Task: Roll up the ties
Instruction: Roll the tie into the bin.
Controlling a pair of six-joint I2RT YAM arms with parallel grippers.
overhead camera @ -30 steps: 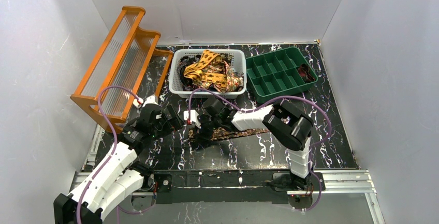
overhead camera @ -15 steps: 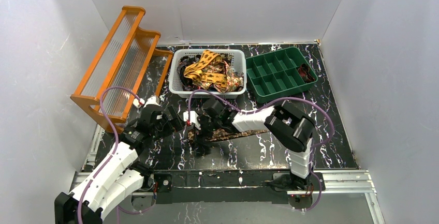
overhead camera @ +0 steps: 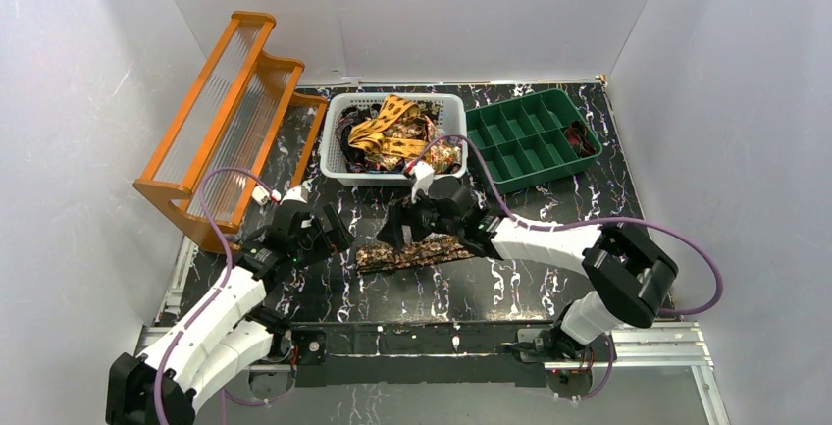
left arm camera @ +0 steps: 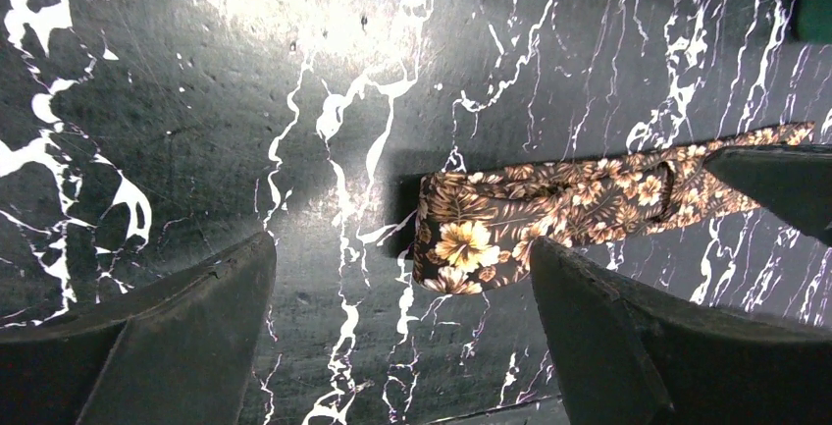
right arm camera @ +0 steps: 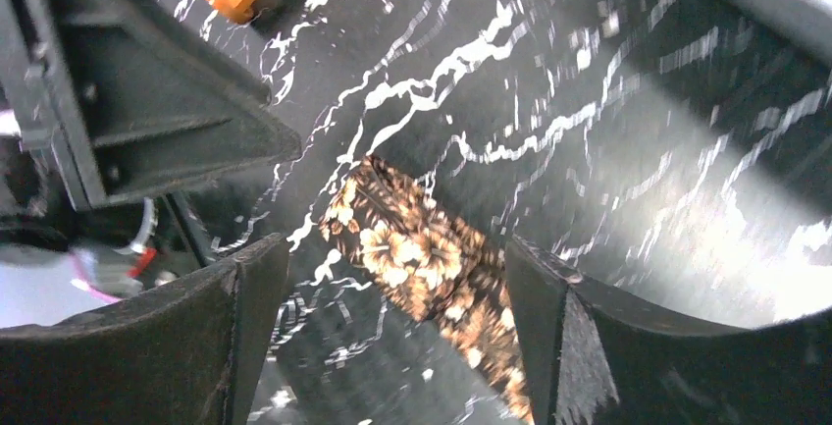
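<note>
A brown tie with a tan flower print (overhead camera: 412, 251) lies flat on the black marble table, running left to right, its left end folded back on itself (left arm camera: 461, 243). My left gripper (overhead camera: 338, 233) hovers open just left of that folded end, and in the left wrist view the end sits between and ahead of its fingers (left arm camera: 402, 337). My right gripper (overhead camera: 394, 231) is open above the tie's middle, the tie (right arm camera: 422, 258) passing under its spread fingers (right arm camera: 397, 332) without being gripped. More ties (overhead camera: 392, 135), yellow-orange and dark, are heaped in the basket.
The white basket (overhead camera: 388, 176) stands at the back centre. A green compartment tray (overhead camera: 535, 178) is to its right, and an orange rack (overhead camera: 231, 121) leans at the back left. Purple cables loop over both arms.
My right gripper has opened, let go of the tie and drawn back to the right, its elbow swinging right. The tie now lies free. The left gripper has barely moved.
</note>
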